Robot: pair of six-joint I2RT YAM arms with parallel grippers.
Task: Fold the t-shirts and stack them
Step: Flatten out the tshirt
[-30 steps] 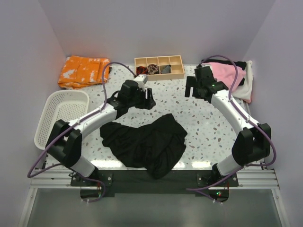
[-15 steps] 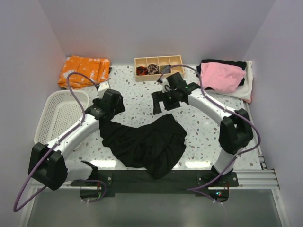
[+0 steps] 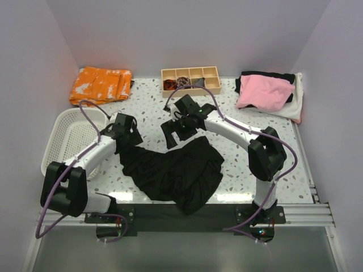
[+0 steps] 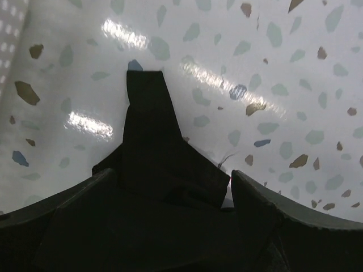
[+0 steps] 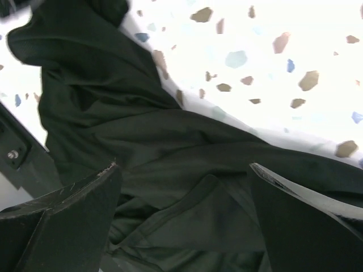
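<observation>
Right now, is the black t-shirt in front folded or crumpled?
Crumpled: the black t-shirt lies in a wrinkled, uneven heap on the table.

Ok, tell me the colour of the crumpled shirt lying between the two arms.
Plain black t-shirt; it shows best in the top external view.

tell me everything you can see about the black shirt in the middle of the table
The black t-shirt is plain, soft, matte cloth, lying crumpled and unfolded on the speckled table near its front edge. It is bunched into deep folds, and a narrow flap sticks out at its far left corner. The left gripper and right gripper hang open over its far edge, cloth showing between their fingers; contact cannot be told. No label shows.
</observation>
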